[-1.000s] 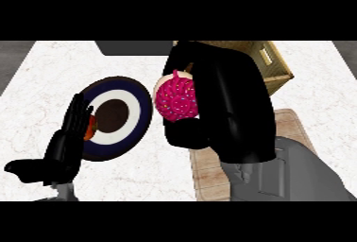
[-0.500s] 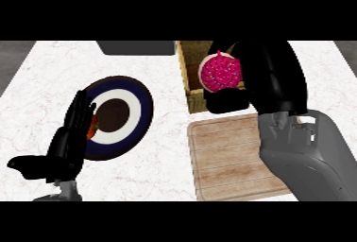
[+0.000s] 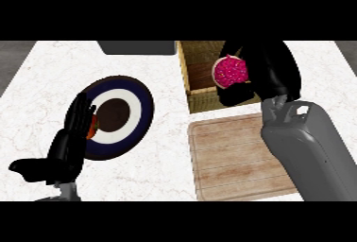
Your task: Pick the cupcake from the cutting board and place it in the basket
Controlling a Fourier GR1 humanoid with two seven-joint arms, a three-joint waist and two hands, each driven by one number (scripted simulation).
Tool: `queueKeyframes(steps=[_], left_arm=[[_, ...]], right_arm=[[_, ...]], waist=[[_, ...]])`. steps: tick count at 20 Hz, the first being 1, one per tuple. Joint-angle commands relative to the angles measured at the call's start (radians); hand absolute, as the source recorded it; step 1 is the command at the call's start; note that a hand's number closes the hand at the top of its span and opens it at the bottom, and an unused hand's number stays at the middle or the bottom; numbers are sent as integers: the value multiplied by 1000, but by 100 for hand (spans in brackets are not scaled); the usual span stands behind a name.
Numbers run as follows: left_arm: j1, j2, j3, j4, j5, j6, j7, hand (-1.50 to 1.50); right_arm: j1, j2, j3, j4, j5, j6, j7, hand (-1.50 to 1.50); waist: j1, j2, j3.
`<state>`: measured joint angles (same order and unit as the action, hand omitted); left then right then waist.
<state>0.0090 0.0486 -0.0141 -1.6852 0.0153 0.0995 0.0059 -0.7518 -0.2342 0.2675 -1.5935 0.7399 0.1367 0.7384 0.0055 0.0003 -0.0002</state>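
At upper right, the right hand [image 3: 268, 71] curled round the pink-frosted cupcake [image 3: 231, 71], held over the woven wicker basket [image 3: 199, 97] for release.

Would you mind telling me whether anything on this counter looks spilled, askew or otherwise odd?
Nothing stands out. The right hand holds the cupcake over the basket; the cutting board lies flat and bare, and the plate sits undisturbed.

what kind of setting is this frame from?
Most likely a kitchen counter: a white marbled worktop with a wooden cutting board, a wicker basket and a dark blue plate. The right hand holds a pink cupcake over the basket.
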Motion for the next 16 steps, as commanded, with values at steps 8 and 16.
queueKeyframes(steps=[8, 16], left_arm=[[32, -20, -15, -25, -4, -3, -3, 0], [-74, -1, 26, 16, -6, 10, 43, 0]], right_arm=[[19, 38, -136, 129, 16, -38, -168, 150], [33, 67, -204, 272, 48, -121, -219, 150]], waist=[[1, 0, 0], [0, 1, 0]])
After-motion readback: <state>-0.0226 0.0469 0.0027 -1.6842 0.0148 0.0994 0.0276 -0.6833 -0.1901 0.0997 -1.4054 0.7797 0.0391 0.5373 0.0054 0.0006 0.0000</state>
